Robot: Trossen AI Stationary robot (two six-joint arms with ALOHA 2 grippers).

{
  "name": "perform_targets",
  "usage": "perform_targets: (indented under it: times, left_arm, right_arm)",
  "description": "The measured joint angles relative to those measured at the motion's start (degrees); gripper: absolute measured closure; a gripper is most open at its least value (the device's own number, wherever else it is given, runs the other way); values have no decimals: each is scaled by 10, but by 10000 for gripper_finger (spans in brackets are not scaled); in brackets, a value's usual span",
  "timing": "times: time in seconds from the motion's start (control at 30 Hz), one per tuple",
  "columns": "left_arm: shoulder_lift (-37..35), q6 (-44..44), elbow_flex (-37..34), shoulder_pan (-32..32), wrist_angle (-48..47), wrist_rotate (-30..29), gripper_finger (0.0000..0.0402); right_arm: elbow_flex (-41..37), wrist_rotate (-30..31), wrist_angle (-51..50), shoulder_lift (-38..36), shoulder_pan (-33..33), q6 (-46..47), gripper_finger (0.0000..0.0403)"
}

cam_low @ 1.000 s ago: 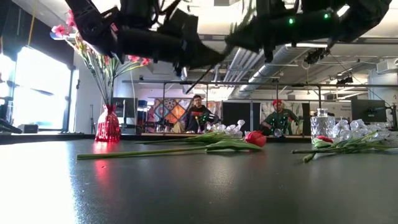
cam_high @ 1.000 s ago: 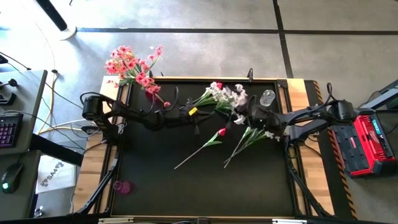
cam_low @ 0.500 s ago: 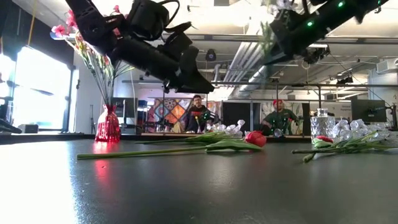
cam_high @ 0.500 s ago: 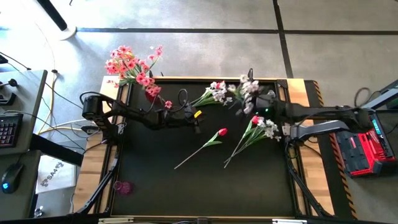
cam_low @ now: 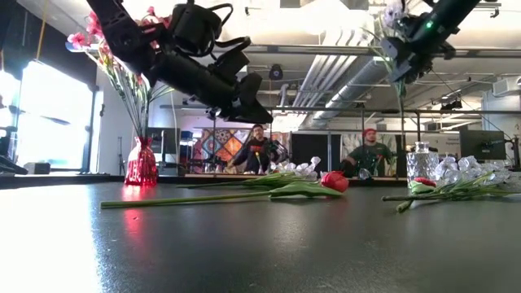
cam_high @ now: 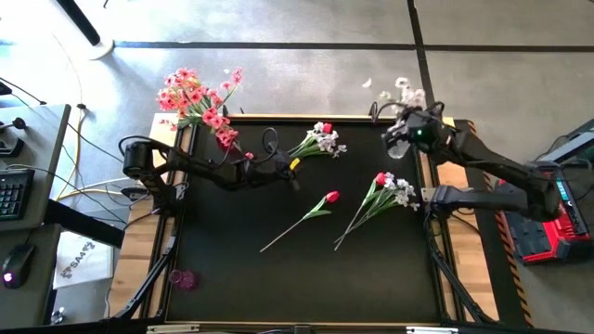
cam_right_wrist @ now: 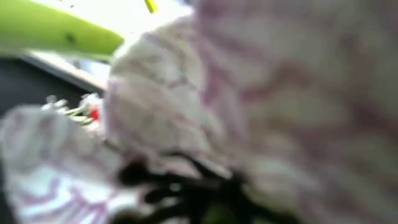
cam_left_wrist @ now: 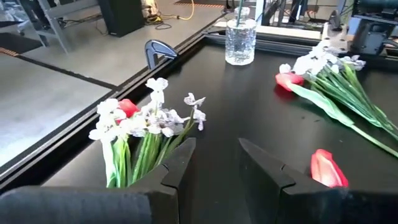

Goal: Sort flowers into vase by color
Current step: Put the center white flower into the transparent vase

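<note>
The right gripper [cam_high: 415, 133] clamps a white spray [cam_high: 406, 93] — pale, purple-veined blossoms — at one o'clock; the left gripper [cam_left_wrist: 214, 163] is parted.

Bright daylight; right wrist blurred; white blossoms [cam_right_wrist: 261, 112] unfocused.

A blurred white blossom [cam_right_wrist: 249, 106] fills the right wrist view, hiding the right hand's fingers entirely.
</note>
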Motion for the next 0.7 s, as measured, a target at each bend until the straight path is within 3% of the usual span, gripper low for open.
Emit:
perform_targets:
  times: [0.17, 0.37, 0.7]
  left_arm:
    - [0, 1, 0, 0, 0, 0, 300]
    - [0, 1, 0, 0, -1, 2, 300]
    - [0, 10, 0, 10, 0, 2, 300]
  right_arm:
    - [0, -45, 50, -11, -59, -20, 402]
    - [3, -57, 13, -19, -118, -21, 403]
    - [3, -70, 24, -32, -154, -45, 403]
